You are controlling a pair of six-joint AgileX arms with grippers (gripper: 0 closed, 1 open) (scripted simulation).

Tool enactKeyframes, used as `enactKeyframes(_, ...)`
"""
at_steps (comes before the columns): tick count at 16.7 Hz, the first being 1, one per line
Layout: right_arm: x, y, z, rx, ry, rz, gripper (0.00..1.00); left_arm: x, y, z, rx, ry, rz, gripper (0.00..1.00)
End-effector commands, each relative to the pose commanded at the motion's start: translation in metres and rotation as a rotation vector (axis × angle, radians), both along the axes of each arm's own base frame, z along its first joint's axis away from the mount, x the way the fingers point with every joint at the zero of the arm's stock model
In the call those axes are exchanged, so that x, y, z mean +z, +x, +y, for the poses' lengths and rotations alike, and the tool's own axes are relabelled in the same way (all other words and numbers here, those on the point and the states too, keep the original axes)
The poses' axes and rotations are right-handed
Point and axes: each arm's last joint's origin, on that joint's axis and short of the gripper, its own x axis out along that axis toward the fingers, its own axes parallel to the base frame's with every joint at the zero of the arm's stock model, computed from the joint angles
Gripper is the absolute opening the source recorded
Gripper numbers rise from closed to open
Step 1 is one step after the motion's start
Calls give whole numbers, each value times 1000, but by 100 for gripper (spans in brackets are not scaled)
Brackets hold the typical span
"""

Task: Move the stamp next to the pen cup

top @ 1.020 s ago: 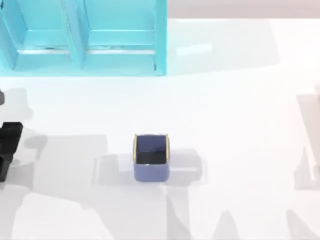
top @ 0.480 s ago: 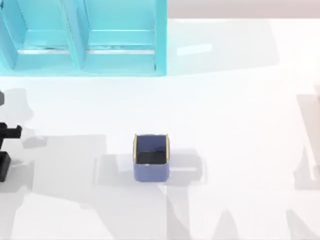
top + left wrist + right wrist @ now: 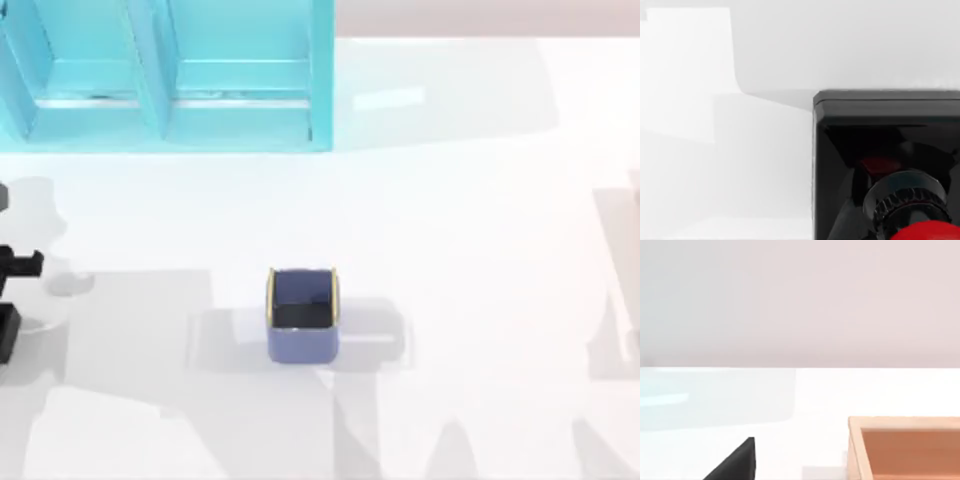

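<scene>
The pen cup (image 3: 303, 313) is a periwinkle-blue square cup with a gold rim, standing upright at the table's middle front. The stamp (image 3: 865, 125) looms close in the left wrist view: a black square block with a dark ribbed neck and a red knob (image 3: 927, 233). Black parts of my left arm (image 3: 14, 264) poke in at the table's left edge, well left of the cup. The left wrist hangs close over the stamp. A dark wedge of my right arm (image 3: 735, 462) shows low in the right wrist view.
A large turquoise shelf unit (image 3: 170, 70) fills the back left of the table. A tan wooden open box (image 3: 905, 445) lies near the right arm. White tabletop stretches on every side of the cup.
The black parts of the left arm have drawn back toward the left edge, with less of them in the top view. The pen cup has not moved.
</scene>
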Motion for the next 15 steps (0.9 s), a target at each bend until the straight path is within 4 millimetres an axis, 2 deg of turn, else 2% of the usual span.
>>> enactKeyframes(4, 0, 0, 0, 0, 0, 0, 100, 1, 0, -1, -3, 0, -2, 0)
enactKeyframes(7, 0, 0, 0, 0, 0, 0, 100, 18, 10, -21, -4, 0, -4, 0)
enactKeyframes(11, 0, 0, 0, 0, 0, 0, 100, 68, 19, -74, -5, 2, 24, 0)
enactKeyframes(15, 0, 0, 0, 0, 0, 0, 100, 125, 5, -128, -3, 3, 13, 0)
